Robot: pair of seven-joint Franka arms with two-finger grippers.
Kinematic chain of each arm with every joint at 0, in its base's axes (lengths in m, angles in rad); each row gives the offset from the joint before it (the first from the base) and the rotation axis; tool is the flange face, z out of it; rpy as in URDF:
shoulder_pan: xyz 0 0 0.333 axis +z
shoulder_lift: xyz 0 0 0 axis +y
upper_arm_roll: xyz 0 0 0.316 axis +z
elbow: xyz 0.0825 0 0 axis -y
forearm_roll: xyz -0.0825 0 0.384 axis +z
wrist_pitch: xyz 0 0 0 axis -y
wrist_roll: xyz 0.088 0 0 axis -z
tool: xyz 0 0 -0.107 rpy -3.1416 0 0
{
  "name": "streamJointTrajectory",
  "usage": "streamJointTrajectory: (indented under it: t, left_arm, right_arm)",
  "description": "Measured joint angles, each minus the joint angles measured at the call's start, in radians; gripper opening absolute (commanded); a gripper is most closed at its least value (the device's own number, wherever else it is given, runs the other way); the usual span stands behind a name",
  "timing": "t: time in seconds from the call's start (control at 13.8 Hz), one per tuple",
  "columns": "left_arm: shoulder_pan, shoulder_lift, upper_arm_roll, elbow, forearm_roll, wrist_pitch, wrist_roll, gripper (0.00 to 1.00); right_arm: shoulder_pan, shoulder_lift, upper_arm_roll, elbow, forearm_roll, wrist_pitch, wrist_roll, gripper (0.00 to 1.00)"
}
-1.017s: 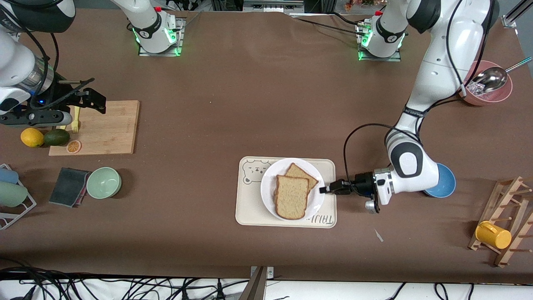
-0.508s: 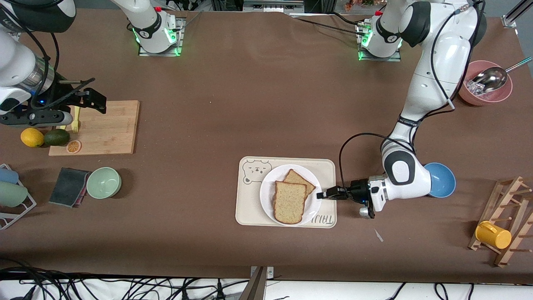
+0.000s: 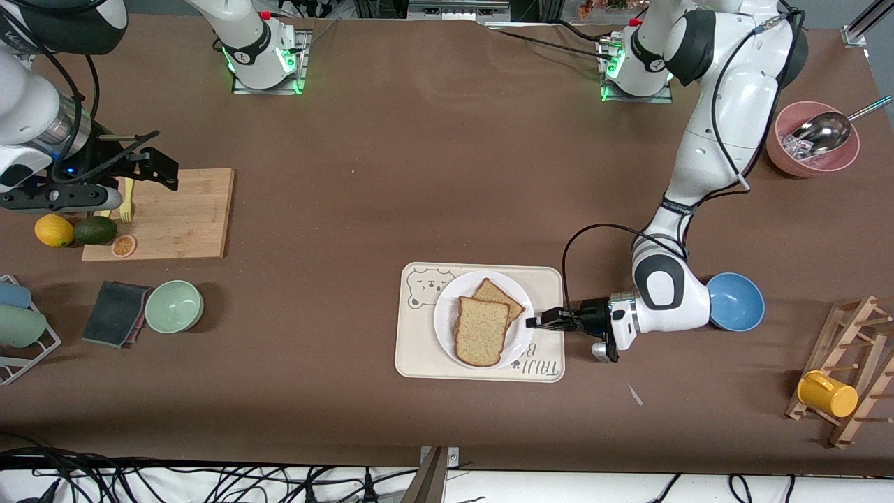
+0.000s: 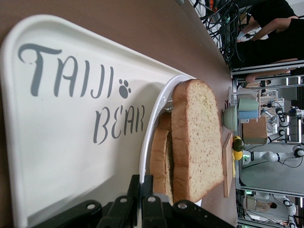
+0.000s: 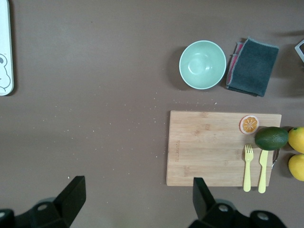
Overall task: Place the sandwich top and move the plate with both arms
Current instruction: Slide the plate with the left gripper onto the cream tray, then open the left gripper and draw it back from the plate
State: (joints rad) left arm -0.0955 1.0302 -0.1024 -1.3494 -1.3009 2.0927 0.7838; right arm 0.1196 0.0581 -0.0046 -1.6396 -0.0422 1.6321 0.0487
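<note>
The white plate [image 3: 444, 321] lies on a cream bear tray [image 3: 419, 349]. On it the sandwich top [image 3: 480, 330], a light speckled slice, rests over a darker slice [image 3: 501, 292]. My left gripper [image 3: 532, 323] is shut on the plate's rim at the side toward the left arm's end. In the left wrist view the rim [image 4: 153, 123] runs between the closed fingers of the left gripper [image 4: 146, 183], with the sandwich top [image 4: 197, 142] just past them. My right gripper [image 3: 157, 168] hangs open and waiting above the cutting board's edge, and its wrist view shows the right gripper [image 5: 137, 187] holding nothing.
A wooden cutting board [image 3: 174, 213] with yellow cutlery, an orange slice, an avocado and a lemon is at the right arm's end, with a green bowl [image 3: 174, 305] and dark cloth nearer the camera. A blue bowl [image 3: 737, 300], pink bowl with scoop [image 3: 814, 140] and wooden rack [image 3: 848, 370] are at the left arm's end.
The left gripper and the plate it holds have shifted a little toward the right arm's end of the table. The left arm's elbow has swung the same way. The right arm has not moved.
</note>
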Motion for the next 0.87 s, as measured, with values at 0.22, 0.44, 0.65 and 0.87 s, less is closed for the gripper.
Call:
streamJointTrajectory:
  t: [0.22, 0.44, 0.65, 0.87]
  left_arm:
    - [0.0, 0.0, 0.0, 0.009, 0.0, -0.002, 0.0, 1.0]
    - [0.0, -0.001, -0.001, 0.023, 0.0, -0.007, -0.004, 1.0]
    - [0.0, -0.007, -0.002, 0.036, 0.0, -0.016, -0.027, 1.0]
    - [0.004, -0.024, 0.011, 0.044, 0.092, -0.015, -0.047, 1.0]
  right_arm:
    - [0.0, 0.0, 0.0, 0.0, 0.0, 0.0, 0.0, 1.0]
    - [0.0, 0.0, 0.0, 0.0, 0.0, 0.0, 0.0, 1.0]
    - [0.0, 0.0, 0.0, 0.0, 0.0, 0.002, 0.001, 1.0]
    - [0.0, 0.0, 0.0, 0.0, 0.0, 0.012, 0.002, 1.0]
